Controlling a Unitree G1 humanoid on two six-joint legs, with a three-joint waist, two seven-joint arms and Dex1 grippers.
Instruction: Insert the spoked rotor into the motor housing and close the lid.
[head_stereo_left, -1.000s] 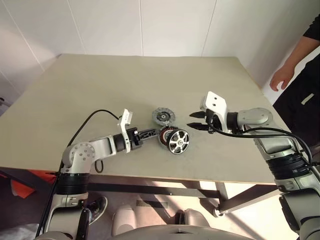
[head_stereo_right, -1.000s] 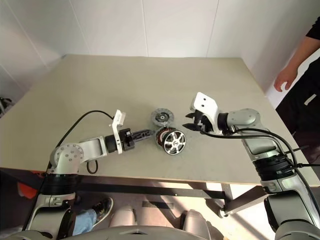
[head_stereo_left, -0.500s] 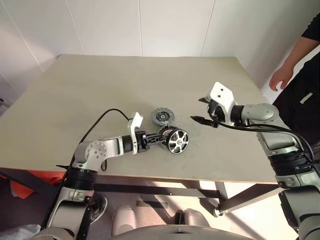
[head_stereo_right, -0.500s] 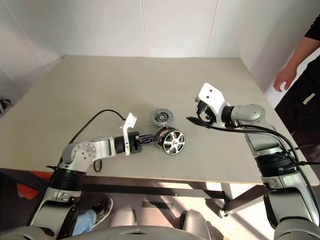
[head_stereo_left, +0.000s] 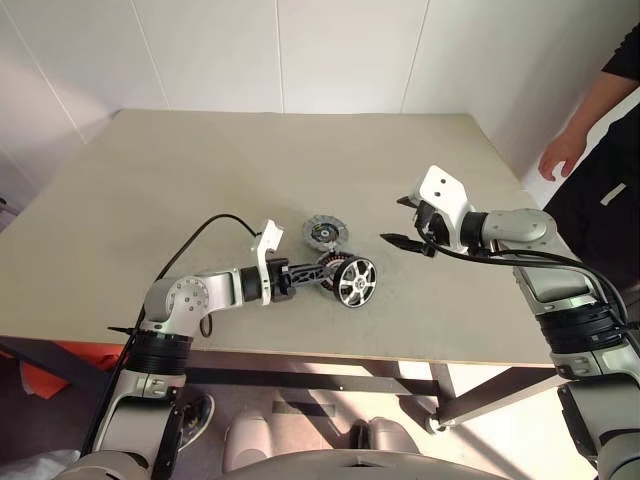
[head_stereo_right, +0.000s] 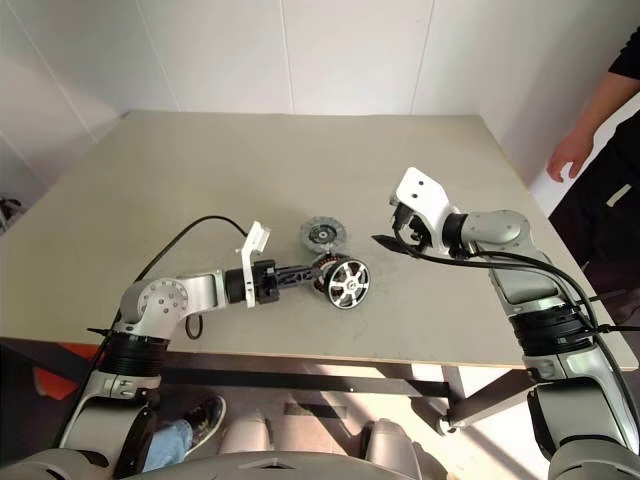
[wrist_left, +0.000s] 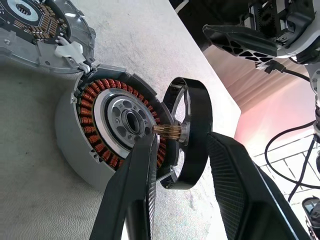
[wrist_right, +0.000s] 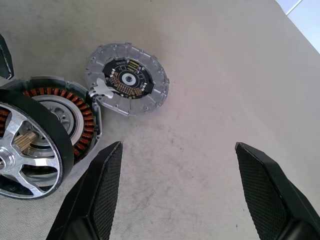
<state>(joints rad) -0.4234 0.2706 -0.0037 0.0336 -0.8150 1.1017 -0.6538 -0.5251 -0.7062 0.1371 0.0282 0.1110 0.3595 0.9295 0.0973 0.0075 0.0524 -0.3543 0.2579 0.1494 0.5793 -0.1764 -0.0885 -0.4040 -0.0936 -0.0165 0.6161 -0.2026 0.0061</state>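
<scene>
Left tool (wrist_left: 180, 150) clamped on silvery spoked rotor (head_stereo_left: 357, 281), right tool (head_stereo_left: 400, 222) released: splined shaft to copper-wound grey motor housing (wrist_left: 112, 127) bore, push straight.

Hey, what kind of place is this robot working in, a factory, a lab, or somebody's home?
Most likely a lab or test room, not a home. A plain beige table stands against bare white walls, it carries only loose motor parts such as the motor housing and the lid, and a person stands by watching.
</scene>
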